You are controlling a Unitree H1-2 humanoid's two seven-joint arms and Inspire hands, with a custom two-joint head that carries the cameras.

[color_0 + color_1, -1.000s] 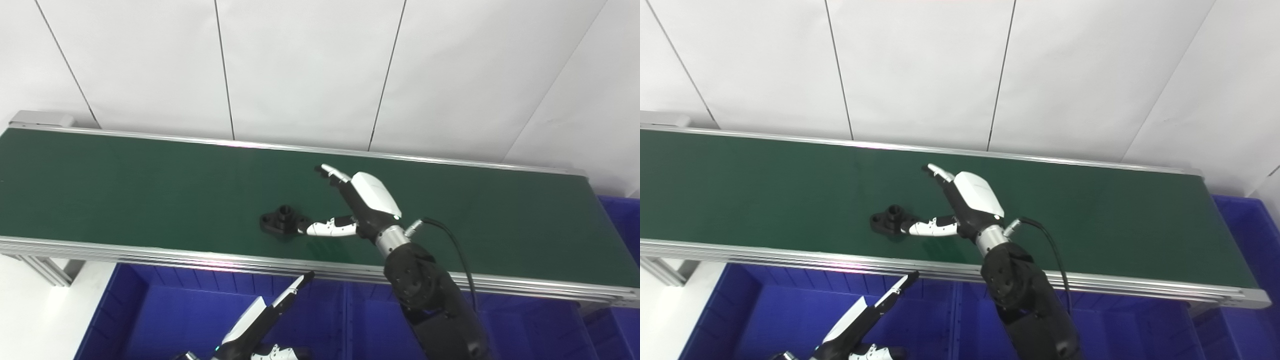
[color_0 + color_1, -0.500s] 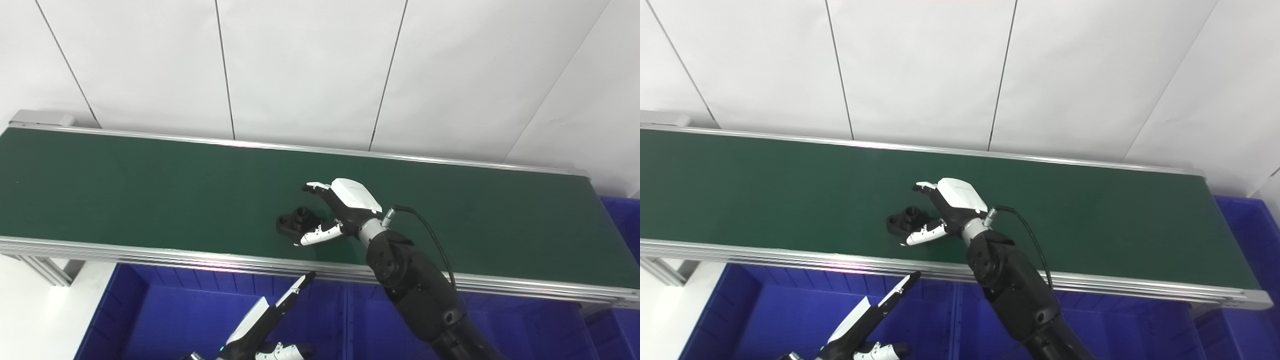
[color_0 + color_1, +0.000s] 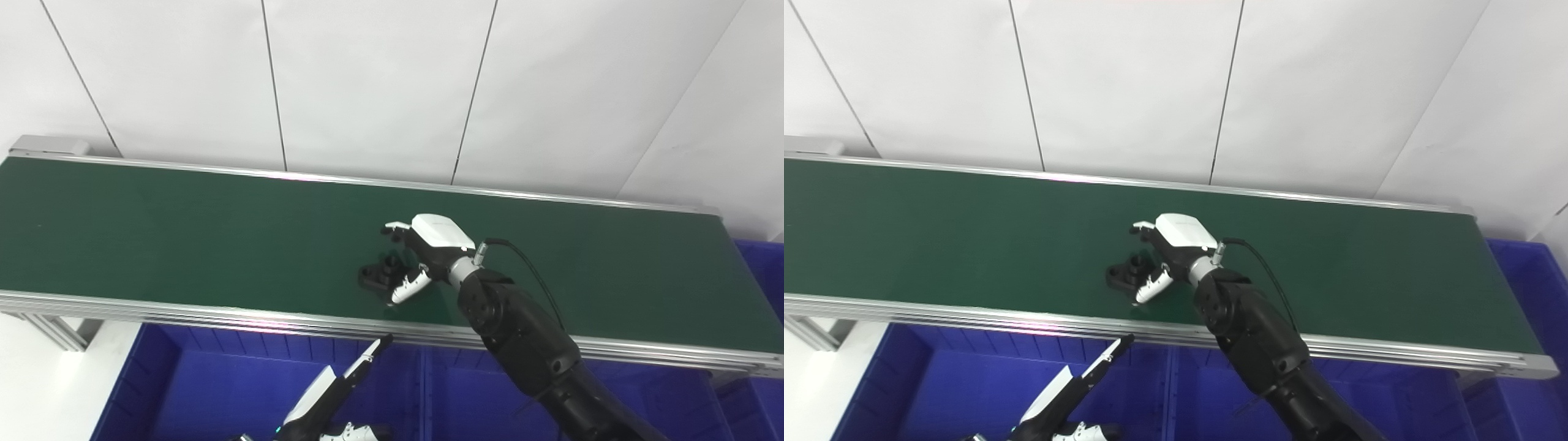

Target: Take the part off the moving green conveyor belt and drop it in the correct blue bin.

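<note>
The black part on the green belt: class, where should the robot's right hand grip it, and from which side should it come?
Grip the black part across its raised round hub, coming from above and from its right. It lies flat on the belt, so its low ears give little hold. The right hand already arches over it, thumb on the near side.

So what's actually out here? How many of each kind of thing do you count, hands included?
Black part: 1
Green conveyor belt: 1
Blue bins: 3 in view, front left, front right, far right
Robot hands: 2, left hand, right hand
Total: 7
</note>
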